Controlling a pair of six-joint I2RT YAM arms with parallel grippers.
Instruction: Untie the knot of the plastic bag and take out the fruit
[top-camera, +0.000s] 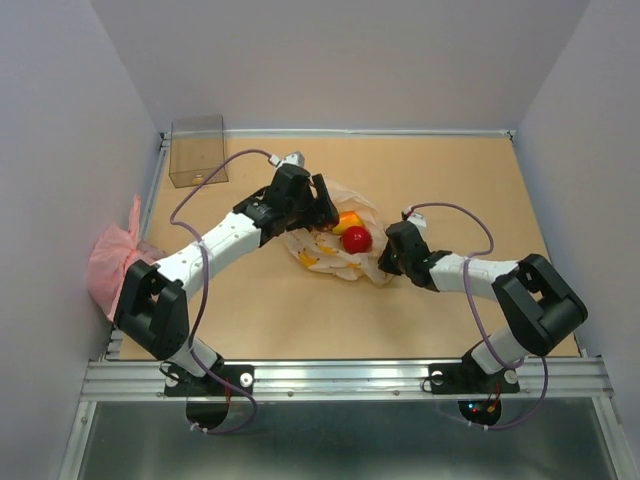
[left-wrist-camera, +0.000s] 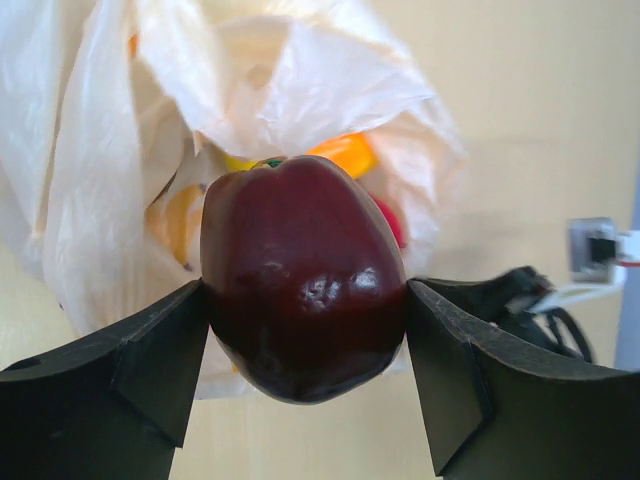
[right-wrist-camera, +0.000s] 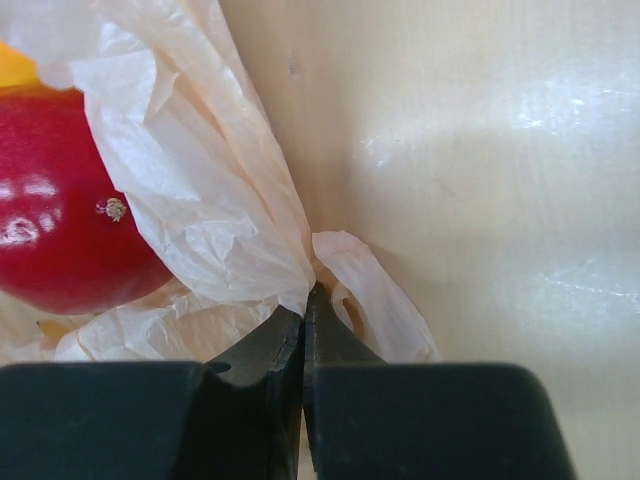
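Tan tabletop (top-camera: 450, 200), frame centre: left gripper (left-wrist-camera: 305, 320) squeezes a glossy dark-red fruit (left-wrist-camera: 300, 240) above the crinkly, translucent plastic bag (left-wrist-camera: 300, 90); right gripper (right-wrist-camera: 303, 325) pinches its thin edge.

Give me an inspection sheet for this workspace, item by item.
Surface: tan table, no spills seen.
Job's things: plastic bag open mid-table, red fruit and orange fruit inside.
Clutter: clear box in far-left corner; pink bag at left edge.
End effectors: left end effector shut on dark red fruit; right end effector shut on plastic bag.
Cables: purple cables loop beside both arms.
Surroundings: pale walls; metal rail at near edge.
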